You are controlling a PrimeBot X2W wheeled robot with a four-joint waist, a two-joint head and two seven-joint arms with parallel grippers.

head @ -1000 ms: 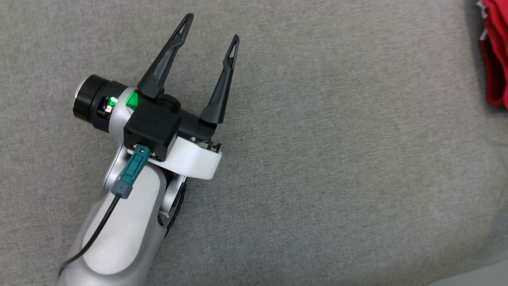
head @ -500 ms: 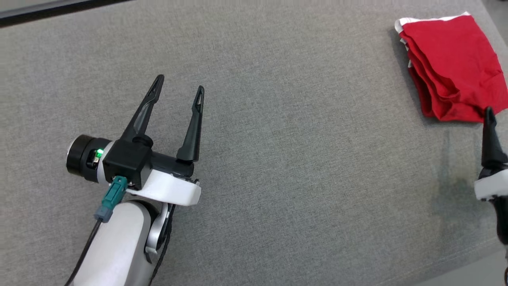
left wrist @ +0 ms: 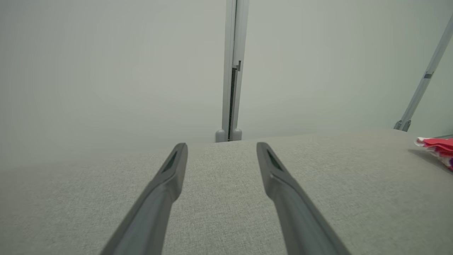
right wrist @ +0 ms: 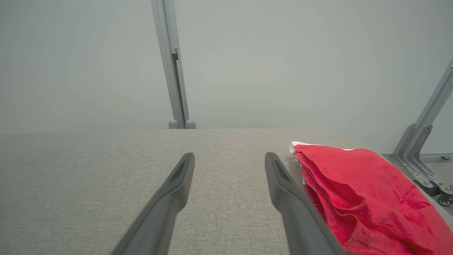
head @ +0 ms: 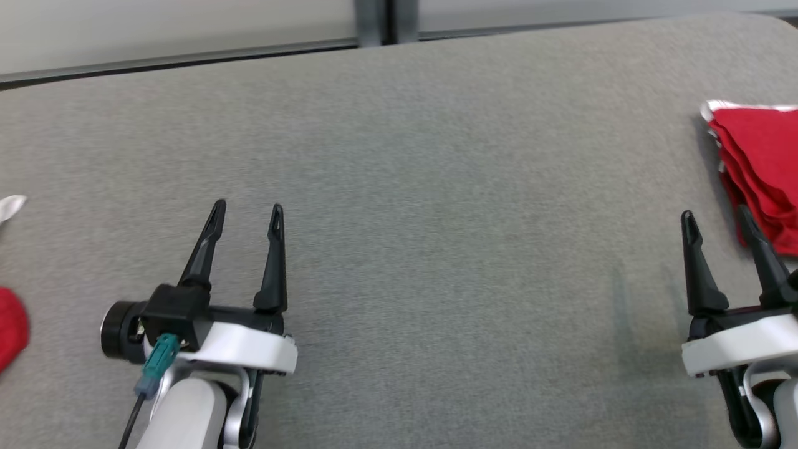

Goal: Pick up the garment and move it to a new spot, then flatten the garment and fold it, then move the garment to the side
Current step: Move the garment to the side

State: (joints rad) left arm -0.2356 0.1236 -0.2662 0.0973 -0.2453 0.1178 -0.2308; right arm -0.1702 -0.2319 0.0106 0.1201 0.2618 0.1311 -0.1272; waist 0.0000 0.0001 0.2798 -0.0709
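The garment [head: 760, 162] is red with a white edge and lies folded at the far right of the grey table; in the right wrist view the garment [right wrist: 357, 191] sits just right of my right fingers. It also shows small at the right edge of the left wrist view, as a red garment [left wrist: 437, 147]. My right gripper [head: 717, 218] stands open just left of it, nothing between its fingers. My left gripper [head: 246, 209] stands open over bare table at the lower left, empty. Both show open in their wrist views: left gripper [left wrist: 221, 147], right gripper [right wrist: 230, 157].
The grey fabric table [head: 436, 187] runs to a far edge near a pale wall with a vertical metal post [left wrist: 231, 71]. A red cloth patch [head: 12, 327] and a white scrap [head: 11, 207] show at the left edge. A metal bracket [right wrist: 421, 145] stands beyond the garment.
The head camera has tilted up, so the table's far edge, the wall and my right gripper came into view. Both grippers stay open; the garment lies as before.
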